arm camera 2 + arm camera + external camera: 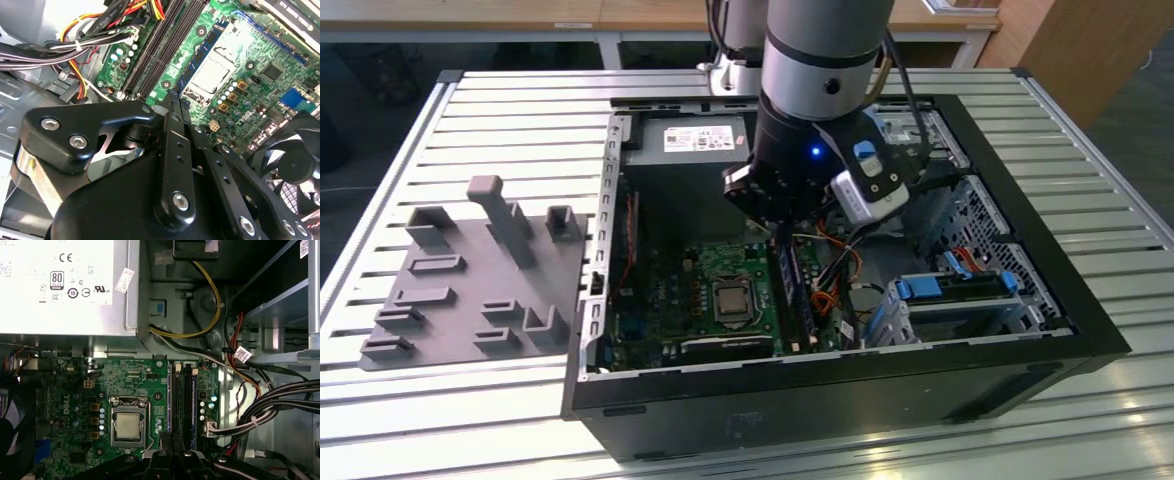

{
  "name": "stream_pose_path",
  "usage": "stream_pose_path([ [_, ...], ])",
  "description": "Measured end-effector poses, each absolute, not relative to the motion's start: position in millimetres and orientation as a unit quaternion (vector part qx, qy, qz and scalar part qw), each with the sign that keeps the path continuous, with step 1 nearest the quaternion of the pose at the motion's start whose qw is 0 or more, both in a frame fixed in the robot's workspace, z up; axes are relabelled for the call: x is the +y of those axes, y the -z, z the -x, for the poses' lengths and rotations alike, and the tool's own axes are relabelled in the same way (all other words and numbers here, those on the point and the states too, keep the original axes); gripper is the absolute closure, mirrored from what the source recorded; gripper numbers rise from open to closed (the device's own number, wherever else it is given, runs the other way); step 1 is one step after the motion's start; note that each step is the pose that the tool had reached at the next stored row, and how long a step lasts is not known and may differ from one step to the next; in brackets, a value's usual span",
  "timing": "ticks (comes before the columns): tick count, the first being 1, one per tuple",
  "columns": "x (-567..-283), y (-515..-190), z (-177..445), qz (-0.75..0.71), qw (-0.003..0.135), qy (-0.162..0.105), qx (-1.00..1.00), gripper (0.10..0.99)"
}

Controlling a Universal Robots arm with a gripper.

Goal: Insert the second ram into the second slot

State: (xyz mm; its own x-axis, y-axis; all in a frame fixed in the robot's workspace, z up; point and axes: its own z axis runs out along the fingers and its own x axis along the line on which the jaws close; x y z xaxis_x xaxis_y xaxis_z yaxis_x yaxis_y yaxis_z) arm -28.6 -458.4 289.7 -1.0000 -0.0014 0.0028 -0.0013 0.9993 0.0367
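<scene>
The black metal gripper (172, 102) has its fingers clenched together right over the thin blue ram stick (790, 295). Bundled coloured cables (75, 45) crowd beside them.

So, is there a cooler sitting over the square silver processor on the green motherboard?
No, in the first wrist view the square silver processor lies uncovered on the green motherboard.

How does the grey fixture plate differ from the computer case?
The grey fixture plate is low and flat, with upright pegs; the computer case is a tall black open box. The plate lies away from the claw; the case has it inside. Both rest on the slatted table.
</scene>
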Motion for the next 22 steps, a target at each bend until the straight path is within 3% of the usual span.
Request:
stream_pose_path([
  [22, -458.4, -280.4, 28.7, -0.001, 0.002, 0.018, -1.0, 0.969],
])
